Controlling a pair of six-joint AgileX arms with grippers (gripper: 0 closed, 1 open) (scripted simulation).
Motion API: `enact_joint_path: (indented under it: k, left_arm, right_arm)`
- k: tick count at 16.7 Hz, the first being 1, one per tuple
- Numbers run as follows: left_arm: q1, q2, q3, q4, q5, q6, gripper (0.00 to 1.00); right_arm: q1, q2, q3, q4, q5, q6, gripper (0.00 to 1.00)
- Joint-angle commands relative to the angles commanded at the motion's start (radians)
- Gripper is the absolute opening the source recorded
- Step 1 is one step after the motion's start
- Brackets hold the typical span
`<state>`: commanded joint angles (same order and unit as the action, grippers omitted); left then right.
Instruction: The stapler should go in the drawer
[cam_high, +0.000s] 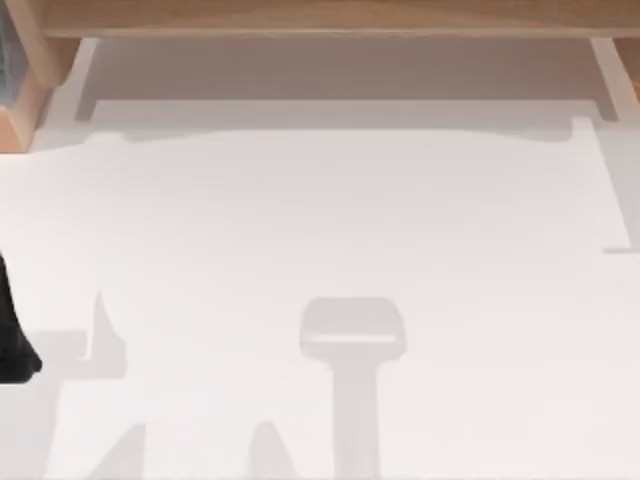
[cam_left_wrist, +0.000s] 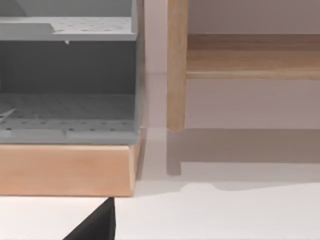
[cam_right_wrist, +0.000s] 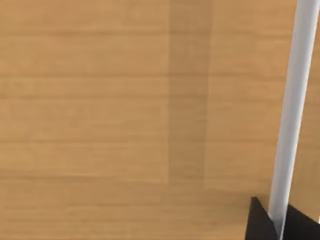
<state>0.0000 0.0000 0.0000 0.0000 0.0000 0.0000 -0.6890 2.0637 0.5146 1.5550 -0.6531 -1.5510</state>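
The stapler is out of view. In the right wrist view the drawer's wooden front (cam_right_wrist: 125, 120) stands very close, with its pale bar handle (cam_right_wrist: 292, 100) running along it. My right gripper (cam_right_wrist: 279, 224) has a black fingertip (cam_right_wrist: 259, 222) pressed against each side of that bar, so it is shut on the handle. At the left edge of the table, low in the top view, my left arm (cam_high: 14, 335) shows as a dark shape. A dark corner of the left gripper (cam_left_wrist: 97, 225) hangs over the white tabletop.
A wooden frame (cam_high: 330, 15) spans the far edge of the white table (cam_high: 320, 220). A grey perforated organiser (cam_left_wrist: 67, 115) on a wooden base (cam_left_wrist: 65, 170) stands at the far left, beside a wooden post (cam_left_wrist: 176, 65) and a shelf board (cam_left_wrist: 252, 60).
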Motion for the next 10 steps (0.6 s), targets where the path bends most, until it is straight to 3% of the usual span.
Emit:
enact_joint_path:
  k: [10]
  left_arm:
    - [0.000,0.000,0.000,0.000,0.000,0.000,1.00]
  right_arm:
    - [0.113,0.080,0.211,-0.135,0.113,-0.001,0.00]
